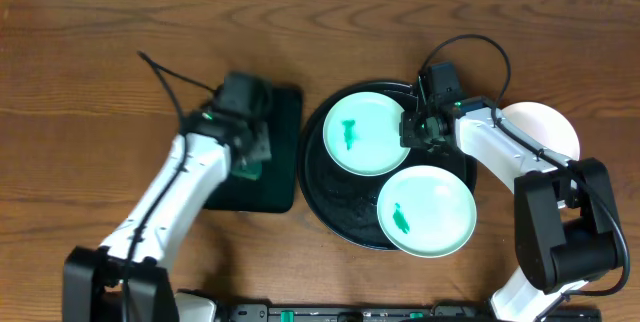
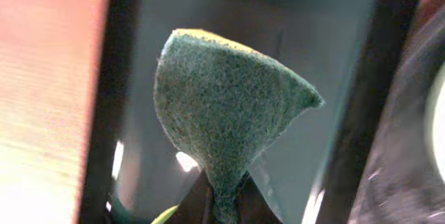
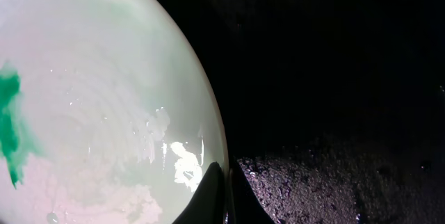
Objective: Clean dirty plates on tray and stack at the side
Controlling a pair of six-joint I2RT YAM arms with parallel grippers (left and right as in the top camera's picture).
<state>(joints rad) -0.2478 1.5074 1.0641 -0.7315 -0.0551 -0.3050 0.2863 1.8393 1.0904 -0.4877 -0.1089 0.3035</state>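
Two mint-green plates lie on the round black tray (image 1: 320,197), each with a green smear: one at the back (image 1: 362,134), one at the front right (image 1: 427,210). My right gripper (image 1: 408,130) is shut on the right rim of the back plate. In the right wrist view its fingers (image 3: 226,189) pinch that plate's edge (image 3: 104,99), one finger over it and one under, above the wet tray (image 3: 334,113). A white plate (image 1: 545,127) rests on the table right of the tray. My left gripper (image 1: 248,167) is shut on a green sponge (image 2: 226,113), which it squeezes narrow.
A smaller rectangular black tray (image 1: 280,177) lies left of the round one, and the left gripper hangs over it with the sponge. The right arm's base (image 1: 565,227) stands at the front right. Bare wooden table surrounds everything.
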